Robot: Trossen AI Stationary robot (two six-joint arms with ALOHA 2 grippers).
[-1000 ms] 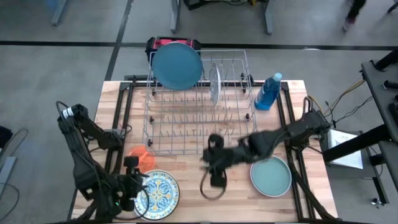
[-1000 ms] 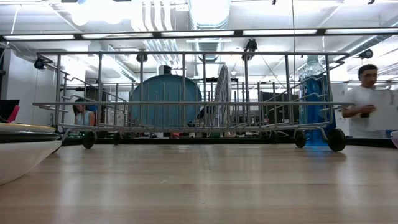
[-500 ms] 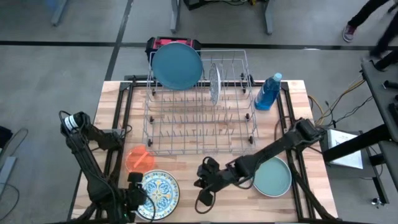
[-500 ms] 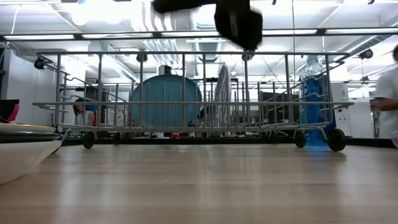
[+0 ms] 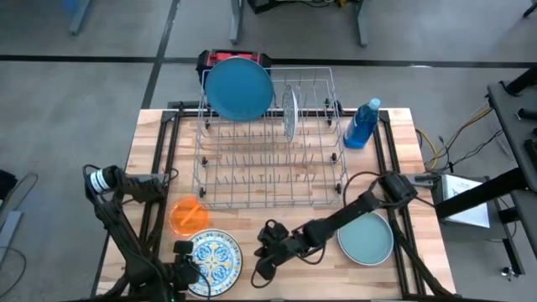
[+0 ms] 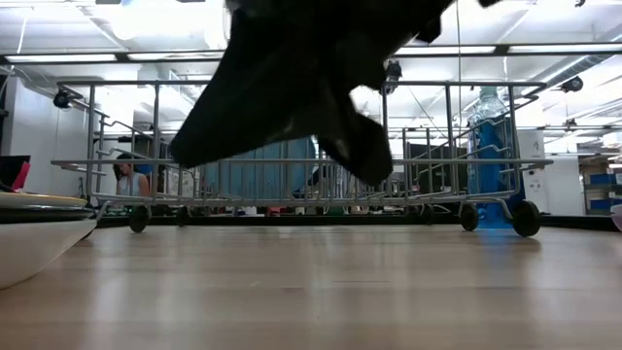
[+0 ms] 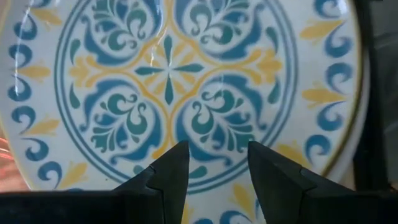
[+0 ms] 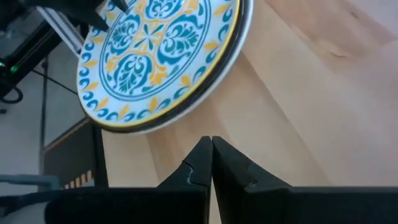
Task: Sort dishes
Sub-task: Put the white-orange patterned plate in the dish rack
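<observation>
The patterned plate [image 5: 215, 258] lies flat near the table's near-left corner. In the left wrist view it [image 7: 186, 81] fills the picture, with my open left gripper [image 7: 217, 167] pointing down over it, fingers apart. My left gripper [image 5: 181, 267] stands at the plate's left rim. My right gripper [image 5: 262, 258] is shut and low over the wood, just right of that plate [image 8: 158, 59]; its tips [image 8: 212, 163] point toward the plate's rim. A teal plate [image 5: 367, 237] lies flat to the right. A small orange plate [image 5: 189, 214] lies by the rack. A large blue plate [image 5: 239, 86] and a pale plate [image 5: 289, 111] stand on edge in the rack.
The wire rack [image 5: 268, 151] takes up the table's middle and far part. A blue bottle [image 5: 362, 124] stands at its right end. Bare wood [image 5: 310, 273] lies between the patterned and teal plates. The right arm [image 6: 301, 87] hangs dark across the low view.
My right gripper has swung from in front of the rack toward the near edge and to the left, dropping low and ending beside the patterned plate, now shut. My left gripper has edged toward the near edge at the patterned plate's left rim. No plate has moved.
</observation>
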